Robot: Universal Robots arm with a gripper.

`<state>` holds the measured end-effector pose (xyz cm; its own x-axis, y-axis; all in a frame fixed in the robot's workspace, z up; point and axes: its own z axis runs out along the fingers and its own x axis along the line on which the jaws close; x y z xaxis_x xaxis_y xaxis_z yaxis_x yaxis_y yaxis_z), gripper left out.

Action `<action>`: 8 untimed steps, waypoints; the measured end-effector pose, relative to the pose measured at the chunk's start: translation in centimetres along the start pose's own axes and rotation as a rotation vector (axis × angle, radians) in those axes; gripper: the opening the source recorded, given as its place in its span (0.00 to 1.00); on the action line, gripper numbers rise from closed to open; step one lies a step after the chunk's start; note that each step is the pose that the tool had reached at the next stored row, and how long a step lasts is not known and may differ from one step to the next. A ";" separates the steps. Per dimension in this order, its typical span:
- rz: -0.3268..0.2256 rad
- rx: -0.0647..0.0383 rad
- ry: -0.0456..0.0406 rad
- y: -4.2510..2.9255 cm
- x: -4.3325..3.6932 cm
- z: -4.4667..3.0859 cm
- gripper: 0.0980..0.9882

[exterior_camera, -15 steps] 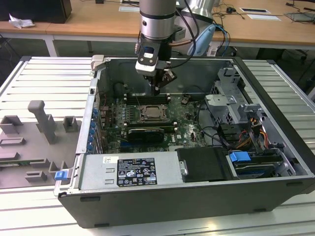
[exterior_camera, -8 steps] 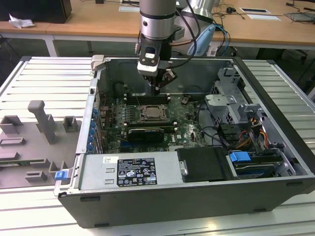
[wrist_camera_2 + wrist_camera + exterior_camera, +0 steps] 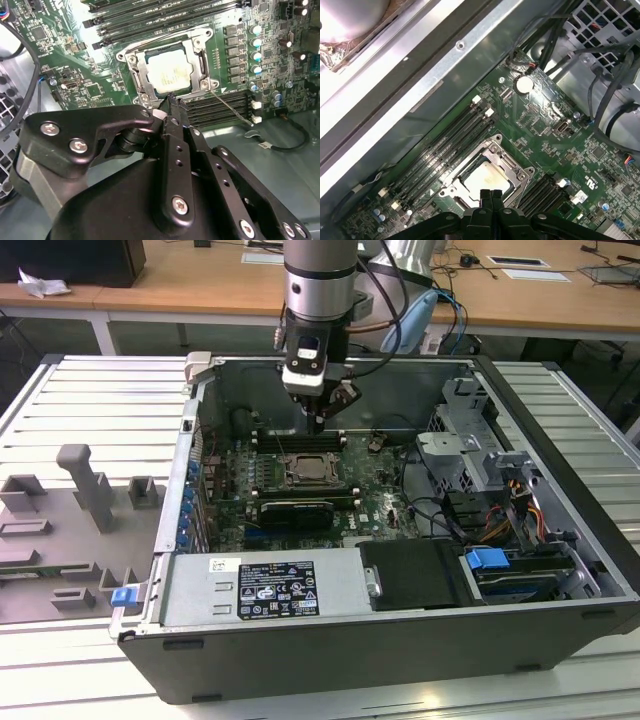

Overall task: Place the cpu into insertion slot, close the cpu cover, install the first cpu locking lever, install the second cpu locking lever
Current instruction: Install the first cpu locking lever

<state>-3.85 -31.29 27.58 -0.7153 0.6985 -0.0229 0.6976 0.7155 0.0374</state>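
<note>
1. Silver-grey cpu (image 3: 169, 74) sits flat in the insertion slot (image 3: 196, 64), near the middle of the green motherboard (image 3: 95, 90); the cpu cover (image 3: 141, 75) lies closed around it.
2. Gripper (image 3: 171, 101) hovers just above the socket's edge, fingers pressed together, holding nothing.
3. One thin locking lever (image 3: 231, 106) stands out loose from the socket corner, over the memory slots (image 3: 220, 107); judged not yet latched. The other lever I cannot make out.
4. Judgement: push the wire lever with the closed tip, low and sideways, so it tucks under its hook without scraping nearby capacitors (image 3: 256, 42).
5. Container: open computer case (image 3: 560, 570) holds the motherboard, a drive cage (image 3: 455, 455), cables (image 3: 500, 525) and a power supply (image 3: 275, 585) at its front edge.
</note>
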 end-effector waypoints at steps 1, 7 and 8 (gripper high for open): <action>-0.008 0.000 0.0004 0.00 0.00 0.00 0.01; -0.049 -0.001 0.0019 0.00 0.00 0.00 0.01; -0.054 -0.001 0.0021 0.00 0.00 0.00 0.01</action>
<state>-3.85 -31.30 27.58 -0.7520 0.6587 -0.0228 0.6578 0.7523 0.0374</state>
